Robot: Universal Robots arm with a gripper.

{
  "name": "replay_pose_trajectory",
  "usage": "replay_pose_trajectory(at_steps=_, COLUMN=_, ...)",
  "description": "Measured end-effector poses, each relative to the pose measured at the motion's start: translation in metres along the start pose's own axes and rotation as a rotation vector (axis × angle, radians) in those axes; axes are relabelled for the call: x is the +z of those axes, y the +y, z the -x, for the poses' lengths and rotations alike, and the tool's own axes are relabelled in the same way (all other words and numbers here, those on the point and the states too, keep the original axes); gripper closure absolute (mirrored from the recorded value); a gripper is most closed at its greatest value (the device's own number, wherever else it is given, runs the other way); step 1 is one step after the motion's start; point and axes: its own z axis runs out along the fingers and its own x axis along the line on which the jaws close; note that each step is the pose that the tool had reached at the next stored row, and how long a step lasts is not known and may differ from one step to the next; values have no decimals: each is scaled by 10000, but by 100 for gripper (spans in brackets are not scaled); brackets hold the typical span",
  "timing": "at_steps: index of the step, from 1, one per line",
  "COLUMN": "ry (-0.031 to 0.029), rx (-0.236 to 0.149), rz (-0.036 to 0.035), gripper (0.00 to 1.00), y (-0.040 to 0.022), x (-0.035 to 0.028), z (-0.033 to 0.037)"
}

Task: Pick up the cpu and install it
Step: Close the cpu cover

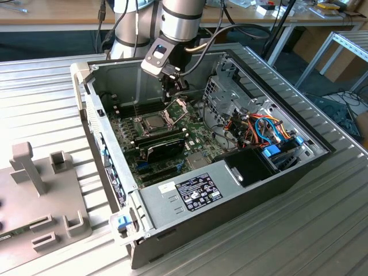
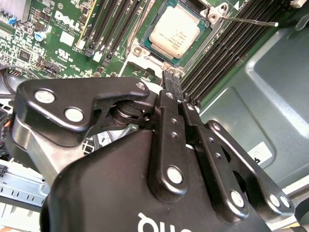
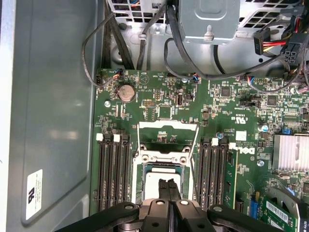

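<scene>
**While the jaws hang shut, the cpu lies in its socket**

As the exterior view has it, the open computer case lies on the ribbed metal counter, and the arm reaches down into it from 12 o'clock. The gripper hangs above the motherboard, at about 1 o'clock from the cpu, which lies flat in its socket. The raised socket frame stands at 6 o'clock of the gripper, just beside it. A black expansion card lies at 6 o'clock from the cpu. A grey fixture sits on the counter at 9 o'clock, well apart from the case.

In the second wrist view the jaws are pressed together with nothing between them. The gripper hangs just beside the socket's edge, apart from the cpu, whose silver top is bare. Memory slots flank the socket.

In the first wrist view the closed gripper overlaps the cpu seated in the socket, with the socket frame swung open beyond it. Whether the tips touch the chip, I cannot tell.
</scene>
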Motion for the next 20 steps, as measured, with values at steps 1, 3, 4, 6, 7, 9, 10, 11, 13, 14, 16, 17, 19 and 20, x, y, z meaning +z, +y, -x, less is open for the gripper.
replay_pose_trajectory(at_steps=1, ry=0, rx=0, rz=0, gripper=89, y=18, x=0, z=1)
replay_pose_trajectory(at_steps=3, ry=0, rx=0, rz=0, gripper=89, y=33, x=1, z=1)
replay_pose_trajectory(at_steps=4, ry=0, rx=0, rz=0, gripper=89, y=53, x=1, z=2)
replay_pose_trajectory(at_steps=6, ry=0, rx=-1, rz=0, gripper=89, y=77, x=1, z=3)
replay_pose_trajectory(at_steps=7, ry=0, rx=-1, rz=0, gripper=89, y=88, x=2, z=4)
replay_pose_trajectory(at_steps=9, ry=0, rx=0, rz=0, gripper=89, y=93, x=2, z=4)
replay_pose_trajectory(at_steps=10, ry=0, rx=0, rz=0, gripper=89, y=104, x=2, z=4)
replay_pose_trajectory(at_steps=11, ry=-1, rx=0, rz=-1, gripper=89, y=113, x=2, z=5)
replay_pose_trajectory(at_steps=13, ry=0, rx=0, rz=0, gripper=89, y=115, x=2, z=5)
replay_pose_trajectory(at_steps=14, ry=0, rx=0, rz=0, gripper=89, y=116, x=2, z=5)
replay_pose_trajectory(at_steps=16, ry=0, rx=0, rz=0, gripper=89, y=116, x=2, z=5)
replay_pose_trajectory(at_steps=17, ry=0, rx=0, rz=0, gripper=89, y=116, x=2, z=5)
replay_pose_trajectory(at_steps=19, ry=0, rx=-1, rz=0, gripper=89, y=119, x=2, z=5)
replay_pose_trajectory(at_steps=20, ry=-1, rx=-1, rz=0, gripper=89, y=123, x=2, z=5)
